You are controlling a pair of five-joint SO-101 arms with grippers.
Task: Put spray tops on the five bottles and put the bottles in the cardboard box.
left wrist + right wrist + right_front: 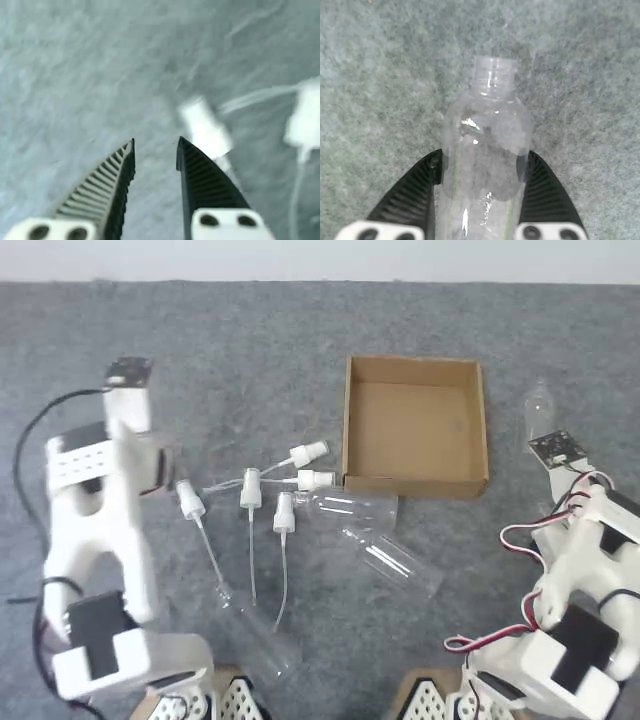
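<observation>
Apparently, right gripper (480, 167) clasps a bottle (487, 130) just outside the cardboard box (482, 420).

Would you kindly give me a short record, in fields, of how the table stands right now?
cardboard box: empty
spray tops: five, loose on the table left of the box, none fitted
lying bottles: three, on their sides, nearer the arms than the box
right gripper: shut on a held bottle, neck bare
left gripper: open, close to one spray top
</observation>
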